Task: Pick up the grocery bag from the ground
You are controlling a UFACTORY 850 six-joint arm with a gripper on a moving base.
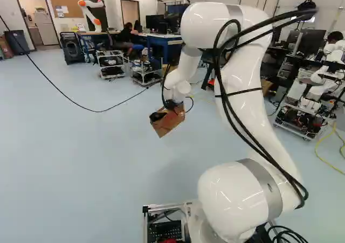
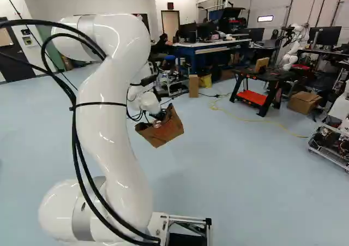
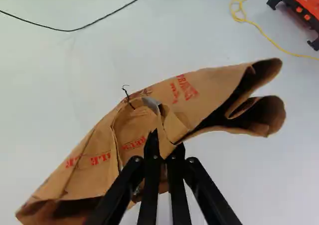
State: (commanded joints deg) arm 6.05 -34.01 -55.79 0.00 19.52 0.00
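Black cord (image 1: pixel 99 111) lies on the floor (image 1: pixel 70 162) at the left of the left base view, well apart from the bag. Next rightward: brown paper bag (image 1: pixel 168 121), tilted, ahead of the base, apparently lifted off the floor. Gripper (image 3: pixel 165 147) pinches a folded paper strip (image 3: pixel 163 135) of it, probably handle or rim; likely chosen as a thin, easy hold. Grip looks off-centre, which would explain the tilt; strip could tear or slip if jerked. Rightmost: arm (image 1: pixel 250 92), reaching forward, presumably to keep the load away from the base. Judged: pick-up essentially achieved, steady hold wanted. Hard to make out: bag's underside and contents, if any; how much paper sits between the fingers, as folds cover the tips. Orange pads not discernible. Arm's upper part partly covers the wrist in the right base view.
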